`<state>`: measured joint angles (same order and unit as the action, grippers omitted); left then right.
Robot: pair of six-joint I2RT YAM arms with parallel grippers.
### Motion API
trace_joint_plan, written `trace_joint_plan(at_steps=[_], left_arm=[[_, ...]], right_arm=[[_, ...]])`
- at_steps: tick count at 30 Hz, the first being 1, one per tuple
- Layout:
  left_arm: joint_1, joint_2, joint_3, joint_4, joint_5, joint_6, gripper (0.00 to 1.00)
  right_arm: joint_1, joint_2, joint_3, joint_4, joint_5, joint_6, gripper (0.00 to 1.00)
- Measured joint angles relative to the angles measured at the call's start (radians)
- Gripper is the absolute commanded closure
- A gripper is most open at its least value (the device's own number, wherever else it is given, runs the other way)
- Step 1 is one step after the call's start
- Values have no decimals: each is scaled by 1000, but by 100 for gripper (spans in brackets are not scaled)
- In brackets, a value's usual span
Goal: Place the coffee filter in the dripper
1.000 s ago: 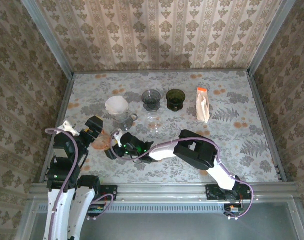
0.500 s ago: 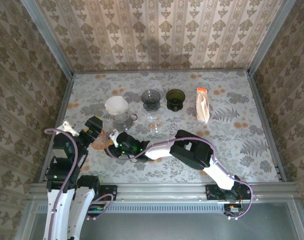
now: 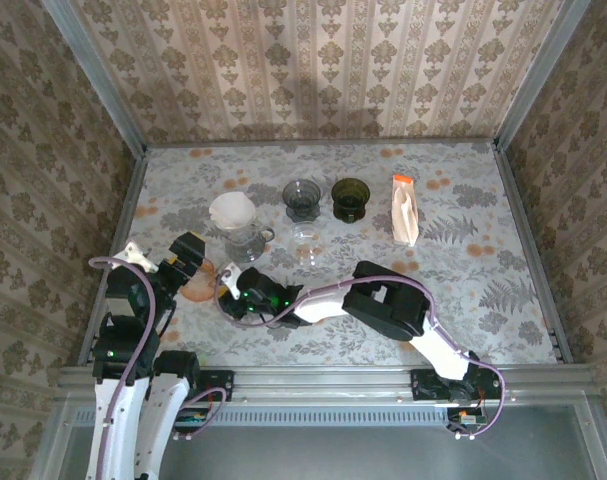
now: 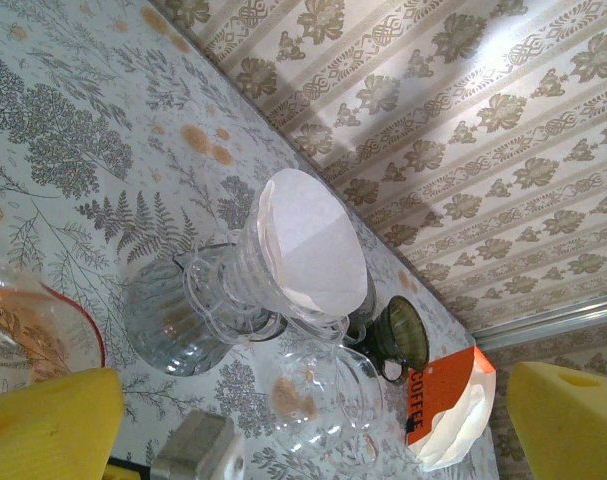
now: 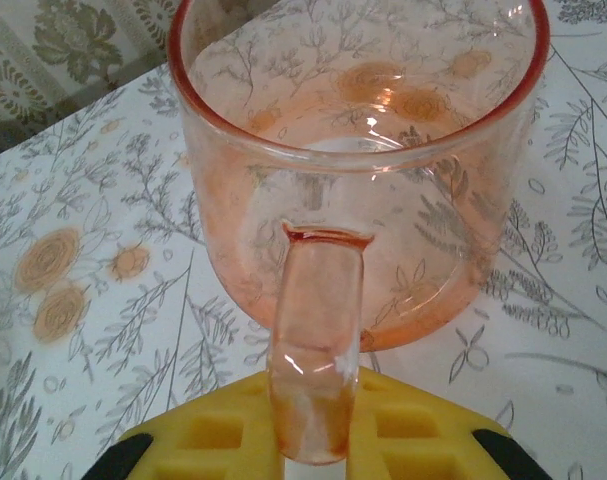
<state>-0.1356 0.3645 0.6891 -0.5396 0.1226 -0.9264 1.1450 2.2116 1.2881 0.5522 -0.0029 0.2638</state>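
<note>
A staged robot test cell. Wallpapered walls (image 3: 323, 70) box a floral tabletop (image 3: 483, 280); aluminium rails (image 3: 323, 378) frame it.

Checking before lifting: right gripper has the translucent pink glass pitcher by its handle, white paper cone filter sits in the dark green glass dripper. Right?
Nearly: the white paper cone filter sits in the clear glass dripper, not the dark green glass dripper, per the left wrist view. The right gripper does have the translucent pink glass pitcher by its handle.
</note>
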Motion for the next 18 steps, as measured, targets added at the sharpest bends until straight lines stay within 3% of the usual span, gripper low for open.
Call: trace_joint_plan(at_steps=[9, 18], left_arm=[[0, 0, -4, 19, 9, 0, 0], [-1, 3, -48, 95, 69, 0, 0]], right_arm=[[75, -253, -325, -13, 80, -26, 83], [179, -592, -678, -100, 304, -15, 83]])
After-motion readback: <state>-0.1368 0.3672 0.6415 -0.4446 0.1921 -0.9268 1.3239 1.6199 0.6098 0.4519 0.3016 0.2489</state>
